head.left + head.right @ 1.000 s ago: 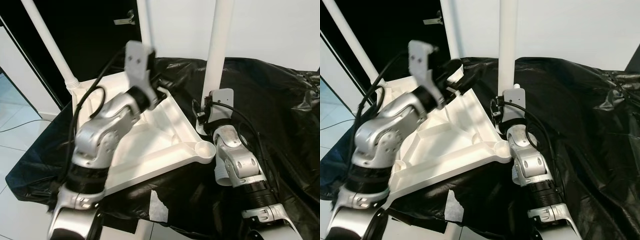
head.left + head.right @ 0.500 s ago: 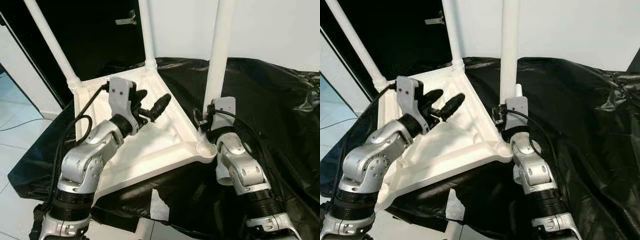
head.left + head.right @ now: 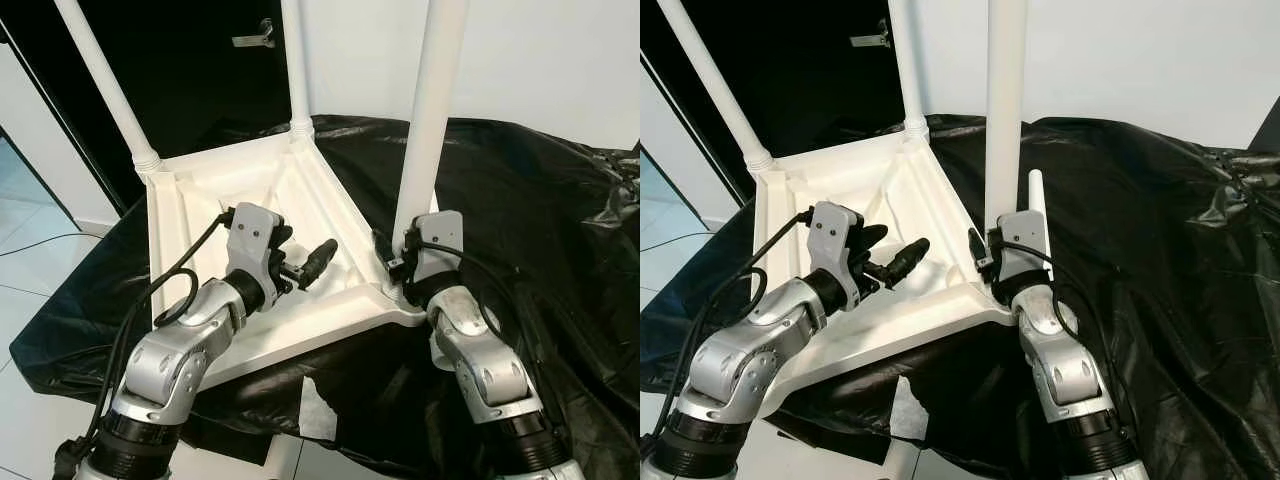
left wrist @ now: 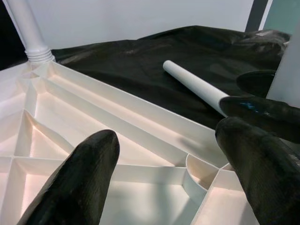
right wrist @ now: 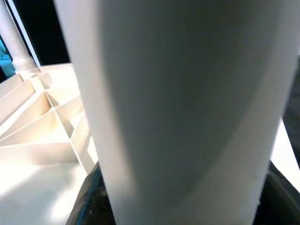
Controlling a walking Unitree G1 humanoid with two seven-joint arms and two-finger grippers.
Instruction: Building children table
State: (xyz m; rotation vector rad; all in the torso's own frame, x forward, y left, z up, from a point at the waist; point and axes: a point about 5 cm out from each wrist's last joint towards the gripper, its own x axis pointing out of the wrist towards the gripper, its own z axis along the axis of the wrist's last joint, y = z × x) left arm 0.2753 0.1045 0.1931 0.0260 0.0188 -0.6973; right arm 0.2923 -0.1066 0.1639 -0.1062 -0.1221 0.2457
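Observation:
The white table top (image 3: 190, 210) lies upside down on a black sheet. Two white legs stand in its far corners, one at the far left (image 3: 105, 85) and one at the back (image 3: 293, 60). My right gripper (image 3: 402, 268) is shut on a third leg (image 3: 425, 120), held upright with its foot at the near right corner socket. That leg (image 5: 183, 117) is close up in the right wrist view, with black fingers (image 5: 91, 201) on both sides. My left gripper (image 3: 300, 255) hangs open just above the ribbed underside, holding nothing. A loose leg (image 4: 192, 84) lies on the sheet behind the right gripper.
The black plastic sheet (image 3: 540, 200) covers the work surface and is crumpled at the right. A dark doorway (image 3: 190, 60) stands behind, with a white wall (image 3: 560, 60) to its right. Tiled floor (image 3: 30, 270) lies to the left, past the sheet's edge.
My left arm has come down from a raised pose to just above the table top, fingers open. The right gripper has brought the leg's foot to the corner socket.

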